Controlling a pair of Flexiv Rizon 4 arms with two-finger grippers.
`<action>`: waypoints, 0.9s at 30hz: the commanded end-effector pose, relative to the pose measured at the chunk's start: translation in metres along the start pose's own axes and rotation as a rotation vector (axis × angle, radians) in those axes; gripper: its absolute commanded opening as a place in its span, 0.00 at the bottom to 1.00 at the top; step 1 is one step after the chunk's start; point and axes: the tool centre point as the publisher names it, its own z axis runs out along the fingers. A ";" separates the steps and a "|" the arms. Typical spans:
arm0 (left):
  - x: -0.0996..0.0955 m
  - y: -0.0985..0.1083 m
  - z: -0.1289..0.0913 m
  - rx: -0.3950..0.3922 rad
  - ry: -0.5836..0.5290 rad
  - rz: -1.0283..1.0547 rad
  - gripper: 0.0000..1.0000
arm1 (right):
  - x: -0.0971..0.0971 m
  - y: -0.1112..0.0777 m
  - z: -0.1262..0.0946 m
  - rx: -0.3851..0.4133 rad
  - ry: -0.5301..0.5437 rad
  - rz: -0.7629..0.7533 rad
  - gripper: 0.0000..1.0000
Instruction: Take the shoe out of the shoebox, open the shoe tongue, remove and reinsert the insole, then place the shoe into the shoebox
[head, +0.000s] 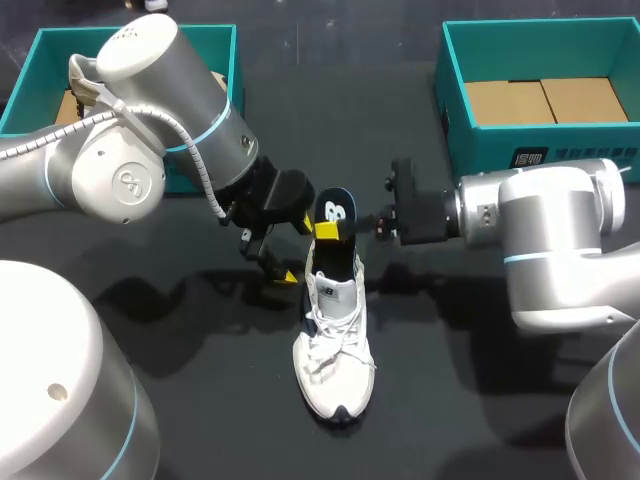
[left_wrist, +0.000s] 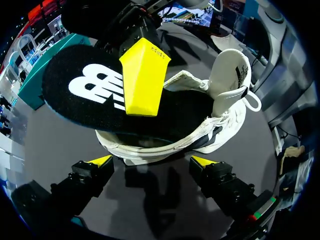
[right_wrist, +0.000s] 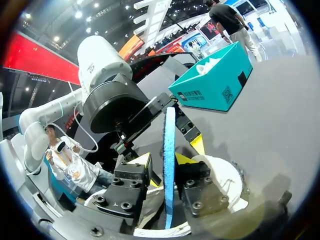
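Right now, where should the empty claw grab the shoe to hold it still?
Probably the heel rim of the shoe, from the left claw's side. The rim is a thin upright wall, open on top, so one finger can slip inside and one outside. The right claw already pinches the insole above it, so stay low.

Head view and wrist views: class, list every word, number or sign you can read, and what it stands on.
No text can be read for certain.
Black foam insole: white logo, no plain words.
Teal cardboard shoebox, front wall: dark print, too small.
White lace-up shoe, tongue: dark print, blurred.
Yellow fingertip on the insole: tiny marks, too small.
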 end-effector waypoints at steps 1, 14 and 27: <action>0.000 0.000 0.000 -0.001 0.000 0.001 1.00 | -0.005 0.000 -0.009 -0.007 0.013 0.009 0.00; 0.000 0.000 0.000 -0.001 0.000 0.001 1.00 | -0.009 -0.038 0.007 0.033 0.027 0.157 0.00; 0.000 0.000 0.000 -0.001 0.000 0.001 1.00 | 0.008 -0.029 -0.003 0.015 -0.039 0.097 0.27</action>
